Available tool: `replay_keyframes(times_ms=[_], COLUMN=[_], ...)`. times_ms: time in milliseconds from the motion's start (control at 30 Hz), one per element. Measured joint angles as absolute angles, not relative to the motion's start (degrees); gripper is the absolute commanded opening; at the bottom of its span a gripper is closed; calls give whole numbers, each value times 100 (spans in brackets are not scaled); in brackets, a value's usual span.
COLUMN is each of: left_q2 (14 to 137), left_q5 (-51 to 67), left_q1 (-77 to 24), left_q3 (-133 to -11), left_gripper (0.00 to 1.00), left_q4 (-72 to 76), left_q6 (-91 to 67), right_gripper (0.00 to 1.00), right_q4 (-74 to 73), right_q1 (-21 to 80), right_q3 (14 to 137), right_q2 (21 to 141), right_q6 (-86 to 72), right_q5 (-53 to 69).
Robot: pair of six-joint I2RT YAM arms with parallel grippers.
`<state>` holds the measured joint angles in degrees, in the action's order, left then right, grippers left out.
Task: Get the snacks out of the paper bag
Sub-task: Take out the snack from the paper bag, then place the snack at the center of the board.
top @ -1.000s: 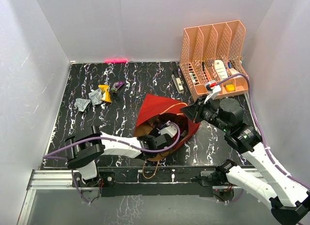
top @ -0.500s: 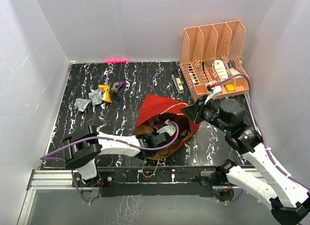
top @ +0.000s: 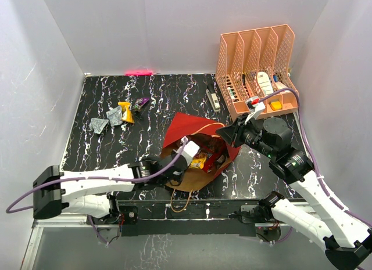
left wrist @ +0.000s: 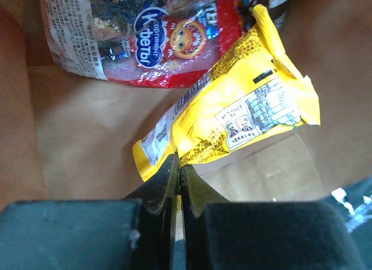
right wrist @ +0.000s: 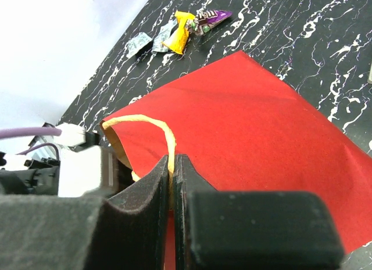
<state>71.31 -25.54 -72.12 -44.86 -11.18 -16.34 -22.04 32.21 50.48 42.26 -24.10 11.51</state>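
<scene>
The paper bag (top: 187, 126) lies on its side mid-table, red outside, brown inside (left wrist: 87, 148), its mouth toward the arms. My left gripper (left wrist: 178, 165) is shut on the lower edge of a yellow snack packet (left wrist: 244, 107) inside the bag; the same packet (top: 199, 161) shows at the mouth. Behind it lies a glossy red snack bag (left wrist: 151, 38). My right gripper (right wrist: 173, 165) is shut on the bag's cord handle (right wrist: 157, 122) and holds it above the red side (right wrist: 261, 119). Silver-grey (top: 114, 115), yellow (top: 125, 112) and purple (top: 141, 103) snacks lie on the table at the far left.
An orange slotted rack (top: 256, 55) holding white and dark items stands at the back right. A black and light-grey stapler (top: 213, 99) lies left of it. A second cord handle (top: 180, 203) hangs over the near table edge. White walls close in three sides.
My left gripper closed on the yellow packet and pulled back toward the bag's mouth, where the packet now shows; the left arm's elbow swung out left. The right arm stayed still.
</scene>
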Motion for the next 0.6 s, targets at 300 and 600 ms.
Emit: replay_keyframes(times_ms=[300,600], left_q2=[5911,4921], left_q5=[-1968,-1649], left_q1=[-7240,-7251], left_q3=[-4486,-5035], left_gripper=[0,0], left_q4=[-1682,-2322], left_q6=[-1828,-1916], right_gripper=[7,7], right_q4=[-2097,-2029], right_q1=[3221,3221], right_q3=[5043,4980], right_q2=[4261,4261], right_q6=[-2453,-2532], right_q5=[1194,1219])
